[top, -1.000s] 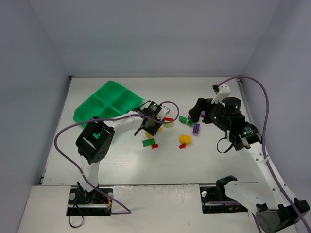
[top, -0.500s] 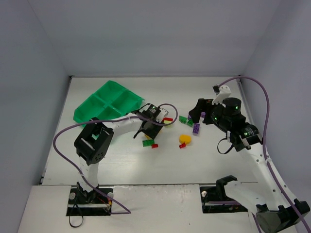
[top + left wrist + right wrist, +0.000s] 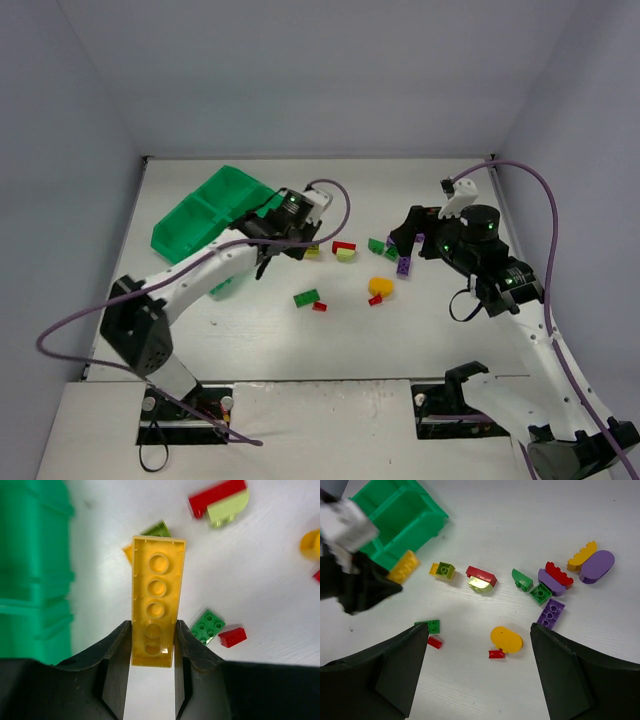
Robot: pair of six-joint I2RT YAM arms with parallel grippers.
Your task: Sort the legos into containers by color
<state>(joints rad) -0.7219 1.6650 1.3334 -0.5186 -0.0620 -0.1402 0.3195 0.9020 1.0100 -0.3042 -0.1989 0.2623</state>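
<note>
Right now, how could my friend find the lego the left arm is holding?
Find the big green tray at the far left of the table. Right beside it is the left pincer, shut on a long yellow brick. It is the only brick in a pincer, thin with one row of circles.

Layout, as I view it from above: tray (image 3: 190, 225) at the table's (image 3: 450, 340) 10 o'clock; loose bricks (image 3: 307, 297) from centre toward 2 o'clock. My left gripper (image 3: 152, 645), long brick (image 3: 157, 600) between its jaws, at the tray's 4 o'clock.

Robot lab: enclosed white table (image 3: 400, 340)
</note>
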